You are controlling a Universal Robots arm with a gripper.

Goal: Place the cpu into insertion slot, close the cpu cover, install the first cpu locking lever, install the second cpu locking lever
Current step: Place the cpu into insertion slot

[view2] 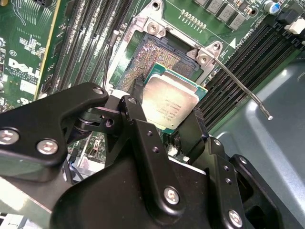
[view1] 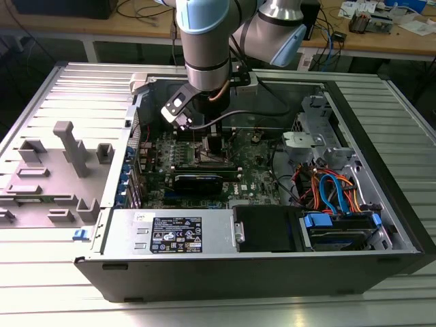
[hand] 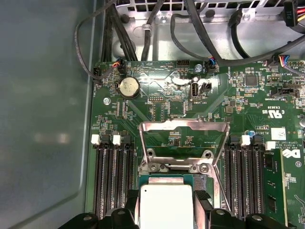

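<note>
The tool (view2: 167, 102) is clamped on the cpu (view2: 171, 95) by two opposite edges, holding it over the open insertion slot (view2: 150, 55), with the cpu cover (hand: 183, 126) swung up. The chip looks light, stiff and slick. Its underside and the slot's contacts are likely fragile, so the edges are the safe hold.
</note>
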